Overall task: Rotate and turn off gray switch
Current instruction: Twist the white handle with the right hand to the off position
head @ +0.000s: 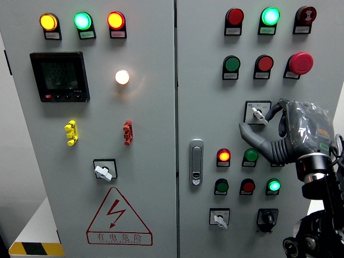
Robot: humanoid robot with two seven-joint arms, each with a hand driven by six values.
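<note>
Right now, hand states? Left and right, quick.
Left: not in view.
Right hand: at the gray switch, fingers curled toward its knob; whether they actually grip it cannot be told.

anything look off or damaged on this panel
Nothing looks damaged or askew. The only unusual thing is clear plastic wrap covering the right hand, which reaches toward the gray switch on the right door.

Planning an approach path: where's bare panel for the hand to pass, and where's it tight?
Bare patches: between the door handle and the upper button columns; left door right of the red clip; below the lit white lamp. Crowded: the right hand at the gray switch, with the red mushroom button above and indicator rows below.
</note>
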